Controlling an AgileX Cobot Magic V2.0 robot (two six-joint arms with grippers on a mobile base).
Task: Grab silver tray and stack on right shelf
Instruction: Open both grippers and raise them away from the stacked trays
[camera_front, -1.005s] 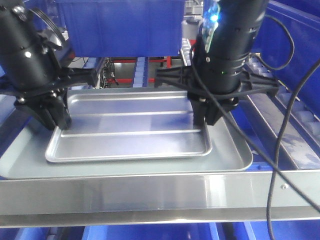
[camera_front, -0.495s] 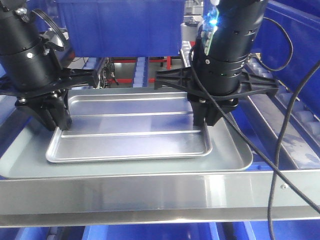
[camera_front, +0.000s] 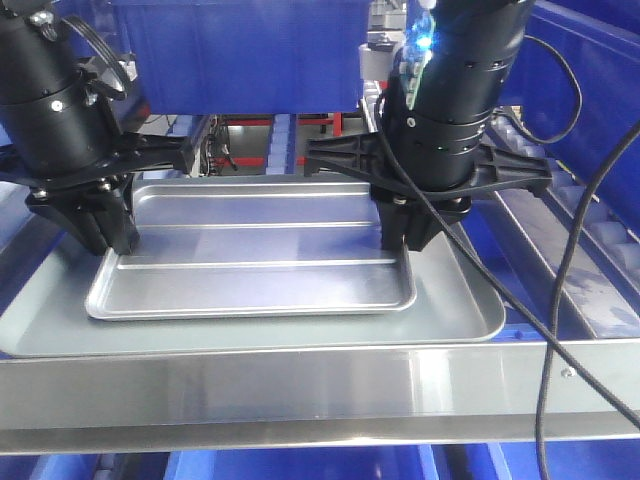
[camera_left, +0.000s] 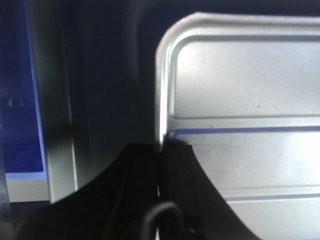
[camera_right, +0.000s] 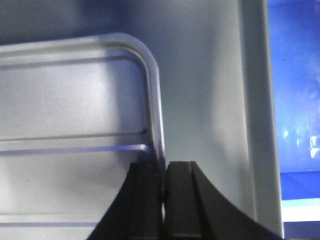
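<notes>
Two trays sit nested at the centre of the front view: the big dull grey tray (camera_front: 470, 315) underneath, and inside it the smaller silver tray (camera_front: 255, 255) with its two long ridges. A broad steel front bar (camera_front: 300, 385) runs across at 6 o'clock, a blue bin (camera_front: 235, 50) hangs at 12 o'clock, and the right shelf (camera_front: 600, 235) with its white rollers lies at 3 o'clock, well apart from the silver tray.

The silver tray looks thin, stiff and light, though its polished rim is likely slippery, so a pinch on both short edges at once seems the sound way to carry it level. That is how it is held. The left claw (camera_front: 105, 235) stands at 9 o'clock; its wrist view shows the jaws nearly closed with the tray's rim (camera_left: 161, 130) between them. The right claw (camera_front: 408, 235) at 3 o'clock is likewise pinched tight on the opposite rim (camera_right: 159, 145), one finger inside the tray, one outside.

Compared with a second ago, the silver tray has shifted a little toward 9 o'clock and its near edge sits higher in the picture, so more of the grey tray's floor shows at its right; both arms have moved with it. By my reading the lift has not yet begun.
</notes>
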